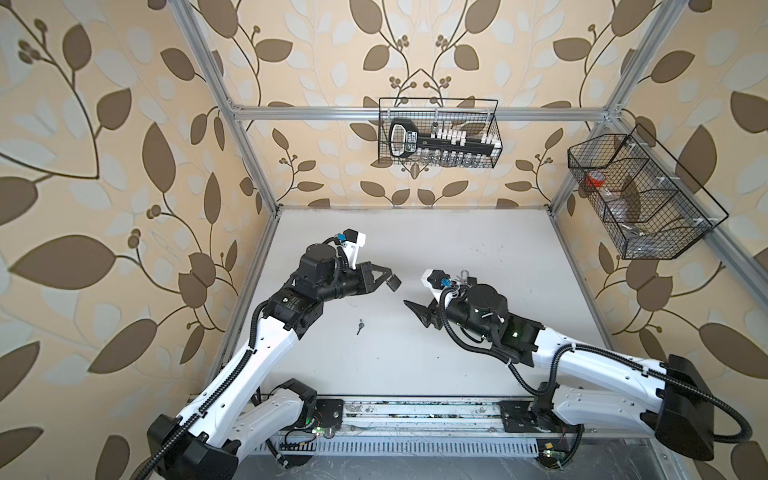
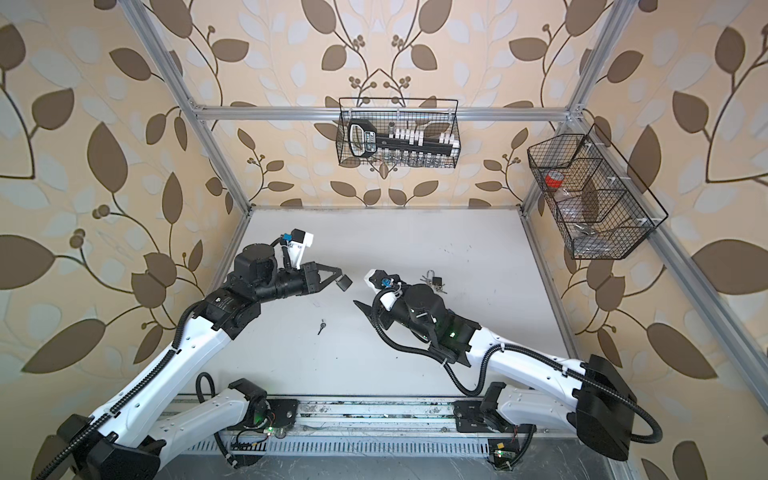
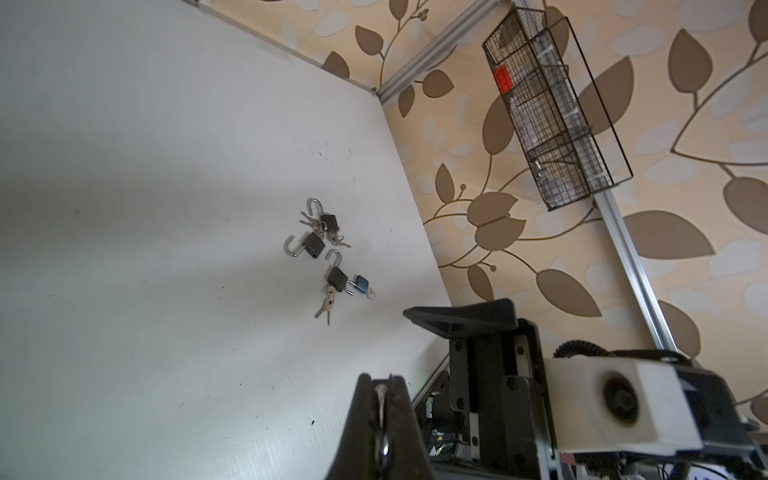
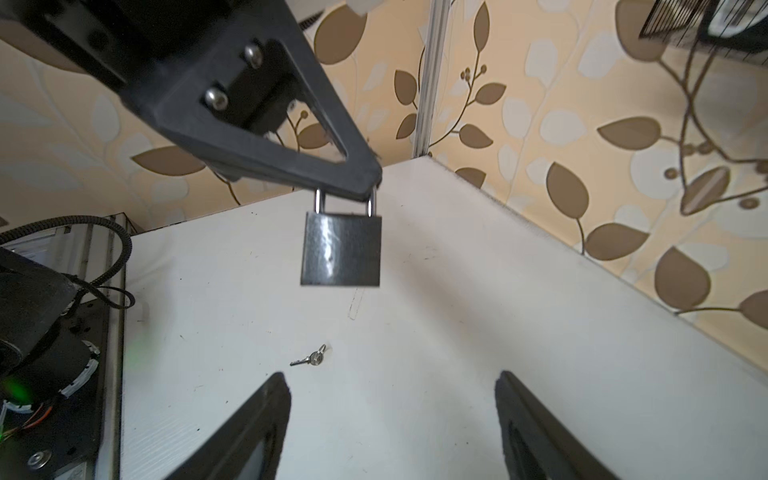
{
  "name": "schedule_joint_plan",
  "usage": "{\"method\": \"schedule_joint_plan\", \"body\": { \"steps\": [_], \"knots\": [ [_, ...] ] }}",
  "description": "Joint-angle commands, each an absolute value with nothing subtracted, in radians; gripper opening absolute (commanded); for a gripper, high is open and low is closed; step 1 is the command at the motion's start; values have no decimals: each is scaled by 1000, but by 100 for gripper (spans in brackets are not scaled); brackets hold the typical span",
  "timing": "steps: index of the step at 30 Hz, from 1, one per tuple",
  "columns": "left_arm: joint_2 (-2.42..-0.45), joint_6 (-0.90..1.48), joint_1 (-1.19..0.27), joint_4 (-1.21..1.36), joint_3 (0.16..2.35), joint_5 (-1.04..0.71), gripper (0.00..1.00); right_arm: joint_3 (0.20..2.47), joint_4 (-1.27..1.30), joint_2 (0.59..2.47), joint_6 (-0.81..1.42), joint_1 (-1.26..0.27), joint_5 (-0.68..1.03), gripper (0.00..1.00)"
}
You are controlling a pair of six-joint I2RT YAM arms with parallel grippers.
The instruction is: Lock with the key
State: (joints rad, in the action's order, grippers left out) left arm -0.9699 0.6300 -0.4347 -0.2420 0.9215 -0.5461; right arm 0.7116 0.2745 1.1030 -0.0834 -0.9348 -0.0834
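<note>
Grey and shiny, the lock [image 4: 340, 249] hangs in the air over the white table [image 4: 457, 311]. Both ends of its silver loop go down into its body. The left gripper [image 4: 368, 183] has its jaws squeezed tight on the top of that loop, so the lock dangles under its tip. The little silver key [image 4: 309, 359] lies flat on the table with a small ring on its end. It is well apart from the lock and nothing touches it. In both top views the key [image 1: 360, 327] sits between the two arms, nearer the front edge than the lock [image 1: 393, 283]. The right gripper [image 1: 415, 311] points across at the lock from the other side. Its jaws are spread wide and hold nothing. In the right wrist view its two black fingers [image 4: 266, 415] stand far apart with only bare table between them. Behind the right arm, a bunch of other locks [image 3: 324, 245] lies on the table with loops swung open and keys beside them. One of these is a blue lock [image 3: 360, 284]. A back basket [image 1: 438, 133] of black wire hangs on the far wall. A side basket [image 1: 640, 195] hangs on the right wall with a red thing [image 1: 595, 179] inside.
</note>
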Motion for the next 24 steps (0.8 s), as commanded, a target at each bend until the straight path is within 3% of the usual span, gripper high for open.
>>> {"method": "schedule_joint_plan", "body": {
  "steps": [1,11,24],
  "knots": [
    [-948,604,-474,-119,905,-510,0,730,276,1088,-155,-934,-108,76],
    [-960,571,-518,-124,916,-480,0,833,224,1179,-57,-933,-22,73],
    [-948,571,-525,-147,913,-454,0,919,182,1267,-26,-948,-17,54]
  ]
}}
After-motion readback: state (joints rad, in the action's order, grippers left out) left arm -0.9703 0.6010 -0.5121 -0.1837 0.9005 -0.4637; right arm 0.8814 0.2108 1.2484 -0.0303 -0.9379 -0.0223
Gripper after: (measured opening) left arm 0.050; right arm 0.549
